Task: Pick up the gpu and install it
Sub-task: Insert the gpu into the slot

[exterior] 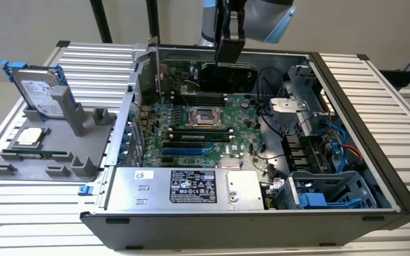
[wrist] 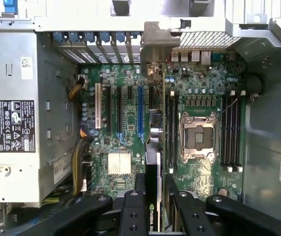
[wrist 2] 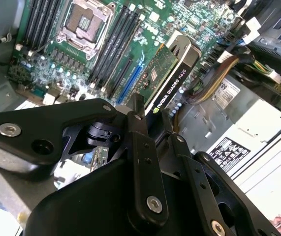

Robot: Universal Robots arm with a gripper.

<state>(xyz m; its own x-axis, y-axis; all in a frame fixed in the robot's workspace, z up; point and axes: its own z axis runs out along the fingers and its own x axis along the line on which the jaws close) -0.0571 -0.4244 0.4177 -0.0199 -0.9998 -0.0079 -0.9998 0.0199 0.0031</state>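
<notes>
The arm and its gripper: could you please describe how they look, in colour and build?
The arm is a silver-grey tube with a light blue cap at its joint. The gripper is matte black. It has broad, rounded link bars joined by silver screw heads and pivot pins, and it ends in two narrow flat fingers dotted with small holes.

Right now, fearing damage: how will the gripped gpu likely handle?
Probably stiff: the gpu sticks out straight from the gripper, no sag. Likely fragile, with bare circuit board on one face. Gripped near one end, it may pivot if bumped.
</notes>
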